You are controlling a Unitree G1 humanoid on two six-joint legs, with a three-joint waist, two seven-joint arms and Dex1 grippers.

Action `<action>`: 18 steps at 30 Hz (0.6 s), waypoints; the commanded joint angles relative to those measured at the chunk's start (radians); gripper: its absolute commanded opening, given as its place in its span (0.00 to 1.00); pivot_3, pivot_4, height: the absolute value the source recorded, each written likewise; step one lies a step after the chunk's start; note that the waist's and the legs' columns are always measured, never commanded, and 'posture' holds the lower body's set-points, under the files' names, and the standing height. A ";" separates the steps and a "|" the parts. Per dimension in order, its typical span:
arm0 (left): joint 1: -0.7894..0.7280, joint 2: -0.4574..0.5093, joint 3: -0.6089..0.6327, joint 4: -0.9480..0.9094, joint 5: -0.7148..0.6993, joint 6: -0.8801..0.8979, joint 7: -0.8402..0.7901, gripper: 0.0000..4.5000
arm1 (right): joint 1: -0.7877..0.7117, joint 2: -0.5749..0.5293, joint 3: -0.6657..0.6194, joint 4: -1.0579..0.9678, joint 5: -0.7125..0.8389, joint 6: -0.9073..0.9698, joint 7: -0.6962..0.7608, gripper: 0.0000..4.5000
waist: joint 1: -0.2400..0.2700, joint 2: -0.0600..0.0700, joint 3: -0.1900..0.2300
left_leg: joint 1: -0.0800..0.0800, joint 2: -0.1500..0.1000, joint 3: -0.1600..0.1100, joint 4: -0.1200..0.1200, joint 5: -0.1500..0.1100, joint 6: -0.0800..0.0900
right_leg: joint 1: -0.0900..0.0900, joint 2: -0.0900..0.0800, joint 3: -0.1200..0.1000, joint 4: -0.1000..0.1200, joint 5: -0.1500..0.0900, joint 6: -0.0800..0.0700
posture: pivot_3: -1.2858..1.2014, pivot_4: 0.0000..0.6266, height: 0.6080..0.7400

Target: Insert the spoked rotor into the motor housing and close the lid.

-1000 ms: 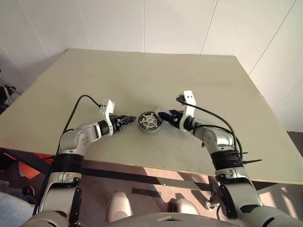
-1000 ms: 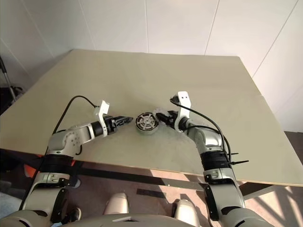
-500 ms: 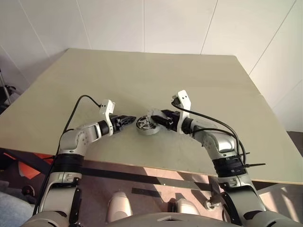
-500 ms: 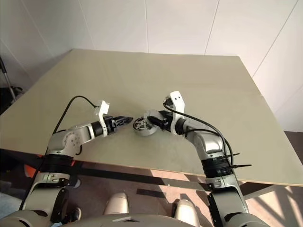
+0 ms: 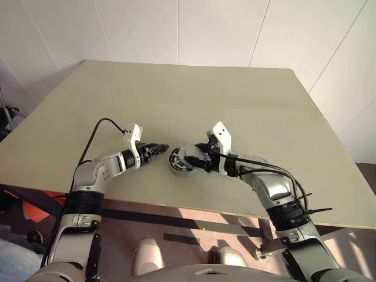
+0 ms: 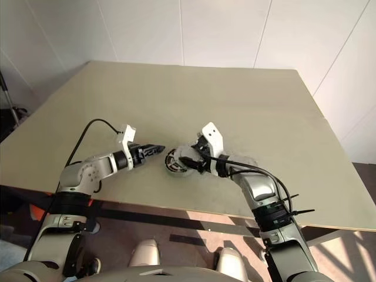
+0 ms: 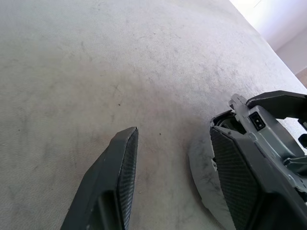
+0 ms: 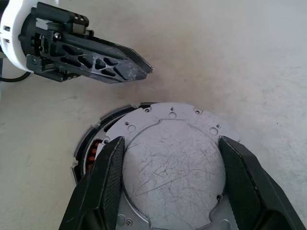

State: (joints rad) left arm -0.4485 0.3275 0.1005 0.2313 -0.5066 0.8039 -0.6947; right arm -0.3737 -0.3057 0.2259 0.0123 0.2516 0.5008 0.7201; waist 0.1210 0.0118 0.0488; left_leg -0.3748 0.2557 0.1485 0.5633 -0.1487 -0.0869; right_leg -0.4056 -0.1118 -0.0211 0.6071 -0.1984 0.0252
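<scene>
My right gripper (image 8: 171, 142) stands wide, its two fingers set on opposite sides of the raised round centre of the lid (image 8: 175, 167), a flat grey metal disc with a scratched face and small holes near its rim; I judge this to be a grip across the raised centre only, not the lid's full width. The lid lies over the motor housing (image 5: 180, 162) but off centre, so a crescent of copper-red windings (image 8: 93, 154) and a dark rim remain exposed on the side toward my left gripper (image 7: 173, 133). I cannot tell whether that dark rim belongs to the spoked rotor. Handling: the lid appears rigid, thin and smooth, and probably light, so it will not yield under the pads but could slip or tip if held off its widest line. Hold it by the raised centre at two opposite points and keep the face clear. The housing looks denser and stiff. The windings are the fragile part and should not be scraped by the lid's edge. The housing can slide on the table (image 5: 176, 94) if pushed sideways, so seating pressure should go straight down. Pose: my right arm reaches in from the right, elbow bent, forearm low over the table and wrist angled left toward the housing. My left gripper is open and empty, its tips low over the table just left of the housing and not touching it. Its forearm reaches in from the near left. The assembly sits near the table's near edge, between both hands.
</scene>
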 commanded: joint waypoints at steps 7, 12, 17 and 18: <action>-0.022 0.011 0.000 -0.014 -0.003 -0.010 -0.012 0.56 | -0.026 -0.014 0.016 -0.053 -0.044 -0.110 0.027 0.66 | 0.000 0.000 0.000 | 0.000 0.000 0.000 0.000 0.000 0.001 | 0.000 0.000 0.000 0.000 0.000 0.000 | 0.52 0.00 1.00; -0.023 0.012 0.000 -0.012 -0.002 -0.011 -0.012 0.56 | -0.024 -0.012 0.021 -0.029 -0.048 -0.113 0.053 0.66 | 0.000 0.000 0.000 | 0.000 0.000 0.000 0.000 -0.001 0.001 | 0.000 0.000 0.000 0.000 0.000 0.000 | 0.52 0.00 1.00; -0.017 0.016 0.002 -0.018 -0.003 -0.009 -0.010 0.56 | -0.014 -0.006 0.019 -0.014 -0.036 -0.128 0.090 0.66 | 0.000 0.000 0.000 | 0.000 0.000 0.000 0.000 -0.001 0.002 | 0.000 0.000 0.000 0.000 0.000 0.000 | 0.52 0.00 1.00; -0.016 0.017 0.003 -0.018 -0.003 -0.009 -0.010 0.56 | -0.010 -0.007 0.020 -0.014 -0.030 -0.130 0.103 0.66 | 0.000 0.000 0.000 | 0.000 0.000 0.000 0.000 -0.001 0.002 | 0.000 0.000 0.000 0.000 0.000 0.000 | 0.52 0.00 1.00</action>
State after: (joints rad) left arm -0.4494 0.3351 0.0993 0.2339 -0.5059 0.8041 -0.6963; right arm -0.3733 -0.3151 0.2490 0.0258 0.1959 0.4037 0.7958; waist 0.1209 0.0117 0.0488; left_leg -0.3748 0.2557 0.1484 0.5634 -0.1498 -0.0850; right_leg -0.4055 -0.1118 -0.0211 0.6071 -0.1984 0.0251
